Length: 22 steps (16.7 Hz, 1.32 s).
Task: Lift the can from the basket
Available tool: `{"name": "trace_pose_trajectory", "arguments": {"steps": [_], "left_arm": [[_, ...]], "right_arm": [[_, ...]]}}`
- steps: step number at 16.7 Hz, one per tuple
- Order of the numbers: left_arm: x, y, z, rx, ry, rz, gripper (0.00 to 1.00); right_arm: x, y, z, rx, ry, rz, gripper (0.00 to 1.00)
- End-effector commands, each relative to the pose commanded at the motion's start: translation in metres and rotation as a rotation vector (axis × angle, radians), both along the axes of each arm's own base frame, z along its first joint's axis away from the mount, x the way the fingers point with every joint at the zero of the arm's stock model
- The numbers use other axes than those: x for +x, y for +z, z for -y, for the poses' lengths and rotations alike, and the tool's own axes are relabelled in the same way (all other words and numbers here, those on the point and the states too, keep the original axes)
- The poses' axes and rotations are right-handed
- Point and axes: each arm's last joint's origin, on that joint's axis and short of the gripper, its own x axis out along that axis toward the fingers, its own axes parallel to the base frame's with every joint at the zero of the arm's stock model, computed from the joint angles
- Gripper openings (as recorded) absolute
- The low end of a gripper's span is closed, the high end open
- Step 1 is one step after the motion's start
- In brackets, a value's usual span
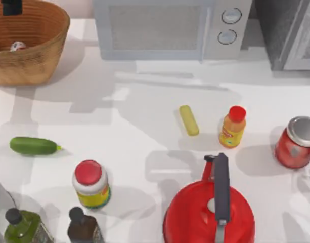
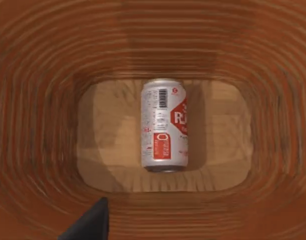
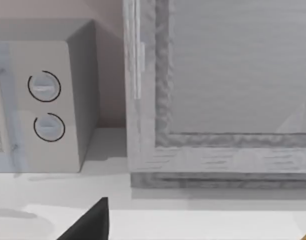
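The basket sits at the surface's far left, the can inside it; a dark part of the left arm hangs above the basket; a microwave stands beside.

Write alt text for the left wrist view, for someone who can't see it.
A small white can with red marks lies on its side on the flat floor of a woven wicker basket, seen from straight above. The basket's ribbed brown walls ring the can, and a dark tip of the left tool juts into the picture's edge.
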Motion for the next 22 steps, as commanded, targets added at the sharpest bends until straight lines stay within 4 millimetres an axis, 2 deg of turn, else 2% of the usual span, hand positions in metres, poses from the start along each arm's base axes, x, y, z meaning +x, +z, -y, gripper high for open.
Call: {"name": "trace_pose_trajectory", "arguments": {"steps": [4,7,10,16,22], "left_arm": [[0.057,-0.056,-0.008,-0.001,-0.003,-0.167,1.00],[0.080,-0.091,-0.013,-0.002,-0.005,-0.253,1.00],[0.088,-0.109,-0.015,-0.002,-0.005,-0.295,1.00],[0.089,-0.112,-0.011,-0.001,-0.011,-0.296,1.00],[0.104,-0.160,-0.012,-0.002,-0.006,-0.296,1.00]], "right_arm": [[0.000,0.000,0.000,0.000,0.000,0.000,1.00],[0.000,0.000,0.000,0.000,0.000,0.000,1.00],[0.000,0.000,0.000,0.000,0.000,0.000,1.00],[0.000,0.000,0.000,0.000,0.000,0.000,1.00],[0.000,0.000,0.000,0.000,0.000,0.000,1.00]]}}
